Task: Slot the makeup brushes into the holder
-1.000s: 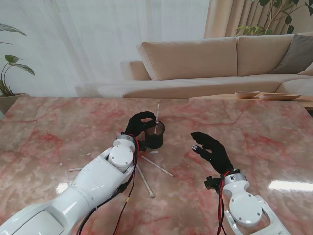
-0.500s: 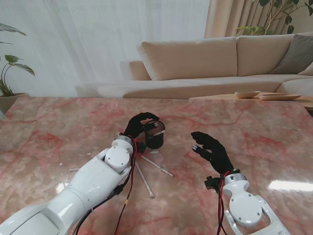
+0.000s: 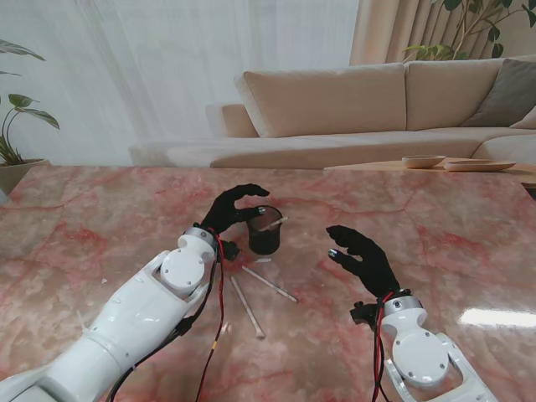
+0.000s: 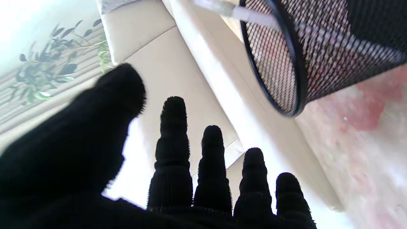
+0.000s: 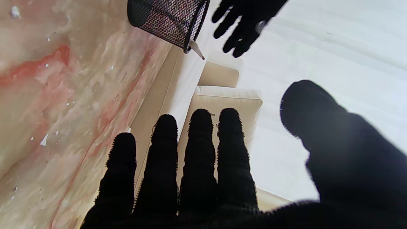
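Observation:
A black mesh holder (image 3: 265, 235) stands mid-table with one pale brush (image 3: 272, 224) leaning over its right rim. The same holder (image 4: 321, 47) and the brush's handle (image 4: 235, 11) show in the left wrist view, and holder (image 5: 168, 20) and brush (image 5: 196, 49) in the right wrist view. My left hand (image 3: 233, 209) hovers open just left of and over the holder, fingers spread, holding nothing. My right hand (image 3: 362, 258) is open to the holder's right, apart from it. Two pale brushes (image 3: 268, 284) (image 3: 246, 306) lie on the table nearer to me than the holder.
The pink marble table (image 3: 469, 251) stretches wide on both sides. A beige sofa (image 3: 377, 100) stands behind it, with a low wooden table bearing bowls (image 3: 423, 162) at the far right. A small pale scrap (image 3: 128, 291) lies left of my left arm.
The brush stood upright in my left hand's fingers at the holder; now it leans inside the holder, let go. My left hand has opened and drawn back left. The right hand has not moved.

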Robot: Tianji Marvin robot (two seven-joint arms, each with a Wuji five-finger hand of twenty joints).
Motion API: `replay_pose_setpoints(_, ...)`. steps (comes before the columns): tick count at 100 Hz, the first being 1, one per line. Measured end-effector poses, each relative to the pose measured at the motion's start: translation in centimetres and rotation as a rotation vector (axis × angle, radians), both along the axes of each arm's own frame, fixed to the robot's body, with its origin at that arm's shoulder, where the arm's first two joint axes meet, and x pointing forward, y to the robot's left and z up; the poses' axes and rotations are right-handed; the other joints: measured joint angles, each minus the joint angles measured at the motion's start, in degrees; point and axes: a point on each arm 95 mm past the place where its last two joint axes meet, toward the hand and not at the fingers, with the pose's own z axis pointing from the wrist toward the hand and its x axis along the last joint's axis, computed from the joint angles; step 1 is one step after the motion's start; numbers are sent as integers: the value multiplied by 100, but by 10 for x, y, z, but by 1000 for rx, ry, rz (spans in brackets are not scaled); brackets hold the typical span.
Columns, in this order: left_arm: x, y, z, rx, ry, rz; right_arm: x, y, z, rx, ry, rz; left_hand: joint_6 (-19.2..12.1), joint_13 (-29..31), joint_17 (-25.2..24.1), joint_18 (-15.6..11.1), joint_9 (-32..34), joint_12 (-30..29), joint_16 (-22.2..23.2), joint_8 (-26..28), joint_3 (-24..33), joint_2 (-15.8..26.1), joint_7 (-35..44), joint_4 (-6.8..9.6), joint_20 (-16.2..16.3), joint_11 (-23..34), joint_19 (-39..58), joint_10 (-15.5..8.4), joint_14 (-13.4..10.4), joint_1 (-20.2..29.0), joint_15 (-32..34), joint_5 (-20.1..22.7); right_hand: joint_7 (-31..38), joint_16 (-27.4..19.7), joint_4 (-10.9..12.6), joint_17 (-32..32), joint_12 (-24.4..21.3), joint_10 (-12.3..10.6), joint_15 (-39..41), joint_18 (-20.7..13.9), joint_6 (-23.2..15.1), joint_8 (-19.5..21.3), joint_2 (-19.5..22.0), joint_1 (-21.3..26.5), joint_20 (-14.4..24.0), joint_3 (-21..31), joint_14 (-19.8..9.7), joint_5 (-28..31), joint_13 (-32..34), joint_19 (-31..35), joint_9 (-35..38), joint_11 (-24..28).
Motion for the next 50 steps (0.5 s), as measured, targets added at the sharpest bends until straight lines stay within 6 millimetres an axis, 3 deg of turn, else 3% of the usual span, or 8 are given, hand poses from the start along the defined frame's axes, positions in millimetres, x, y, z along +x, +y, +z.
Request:
replay_pose_setpoints(9, -6, 9, 12, 3, -32, -21, 0, 0, 1, -44, -4, -6, 118, 0, 0, 4, -91, -215, -283, -117, -265, 103, -195, 3, -1, -132, 0, 2, -16, -134, -196, -94, 0, 0, 0, 10, 1, 0, 21, 0, 0, 0, -3, 0, 0, 0, 0, 0, 2, 0, 21, 0)
replay_pose_setpoints(23, -17, 21, 29, 44, -74, -89, -1, 1, 6, -80, -11, -21, 355, 0, 31, -10, -297, -362, -527, -284, -1118, 600, -546, 7, -470, -225, -184, 26, -122, -198, -404, -326, 0, 0, 0, 48, 1, 0, 76, 0, 0, 0, -43, 0, 0, 0, 0, 0, 3, 0, 24, 0)
replay_pose_setpoints(39, -32, 38, 45, 156, -152, -148, -4, 3, 12, -148, -33, -31, 648, 0, 145, -332, -666, -501, -838, -519, -1946, 1020, -1022, 14, -937, -452, -259, 38, -380, -197, -617, -534, 0, 0, 0, 77, 2, 0, 78, 0, 0, 0, -65, 0, 0, -28, 0, 0, 4, 0, 25, 2)
replay_pose_setpoints(50, -44, 50, 54, 210, -184, -199, -9, 5, 18, -259, -67, -25, 862, 0, 149, -415, -750, -537, -970, -708, -2559, 1243, -1374, 237, -968, -507, -260, 38, -442, -193, -673, -684, -10, 0, 0, 77, 5, -1, 78, 0, 0, -9, -65, 0, 0, -234, 0, 0, 4, 0, 17, 2)
